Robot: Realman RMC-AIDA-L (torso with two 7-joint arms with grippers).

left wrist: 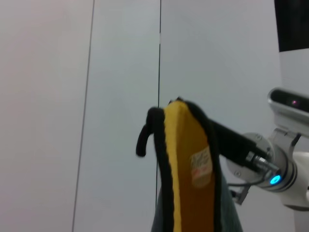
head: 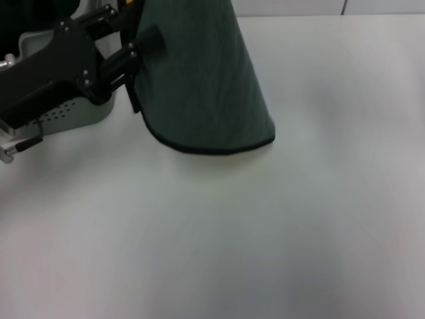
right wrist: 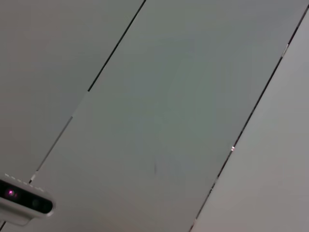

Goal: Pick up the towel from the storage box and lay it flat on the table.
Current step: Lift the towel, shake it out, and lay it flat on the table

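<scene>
The dark green towel (head: 199,80) hangs as a cone in the head view. Its dark-edged bottom hem sits just above the white table (head: 265,232), and its top runs out of view. My left gripper (head: 143,41) is at the upper left, part open at the towel's left edge. Behind that arm stands the pale storage box (head: 73,113) with its holed wall. In the left wrist view the towel (left wrist: 188,159) shows a yellow-orange face, black edging and a small loop (left wrist: 144,137). My right gripper (left wrist: 227,140) reaches in behind the cloth, its tip hidden.
The right arm's silver wrist with a blue light (left wrist: 275,180) is beyond the towel. A white device with a pink light (right wrist: 21,200) shows in the right wrist view. Pale wall panels with dark seams fill both wrist views. The tabletop stretches right and forward of the towel.
</scene>
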